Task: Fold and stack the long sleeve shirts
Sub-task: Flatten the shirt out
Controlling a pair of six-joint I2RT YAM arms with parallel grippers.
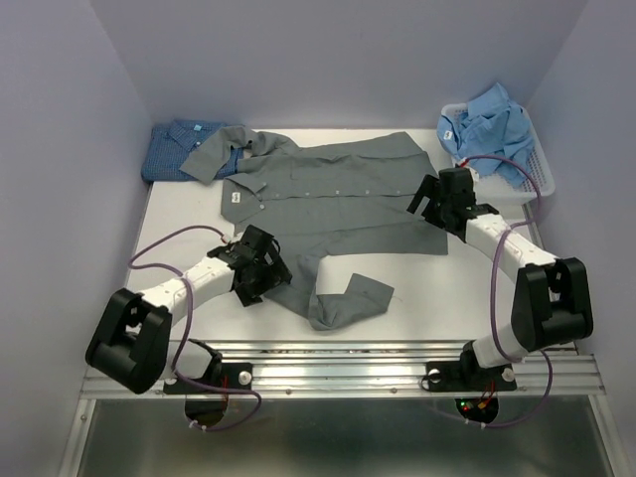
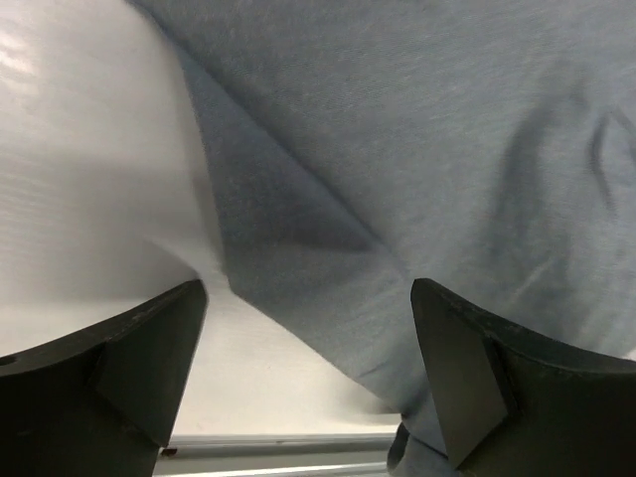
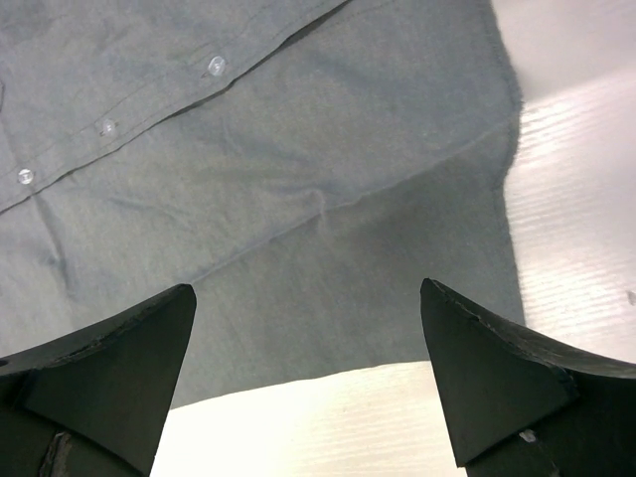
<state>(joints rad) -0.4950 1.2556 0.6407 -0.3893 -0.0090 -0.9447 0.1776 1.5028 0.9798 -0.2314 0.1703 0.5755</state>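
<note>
A mid-grey long sleeve shirt (image 1: 328, 194) lies spread, buttons up, across the middle of the table, with one sleeve folded toward the near edge (image 1: 343, 298). A dark blue dotted shirt (image 1: 177, 149) lies folded at the back left, partly under the grey sleeve. The light blue shirt (image 1: 492, 117) sits crumpled in the basket. My left gripper (image 1: 266, 273) is open just above the grey shirt's near-left edge (image 2: 447, 149), with nothing between its fingers (image 2: 134, 358). My right gripper (image 1: 429, 199) is open over the grey shirt's right hem (image 3: 298, 179), also holding nothing.
A white mesh basket (image 1: 532, 174) stands at the back right beside the right arm. Purple walls close in the table on the left, back and right. A metal rail (image 1: 348, 363) runs along the near edge. Bare white tabletop (image 1: 447, 288) shows near the front right.
</note>
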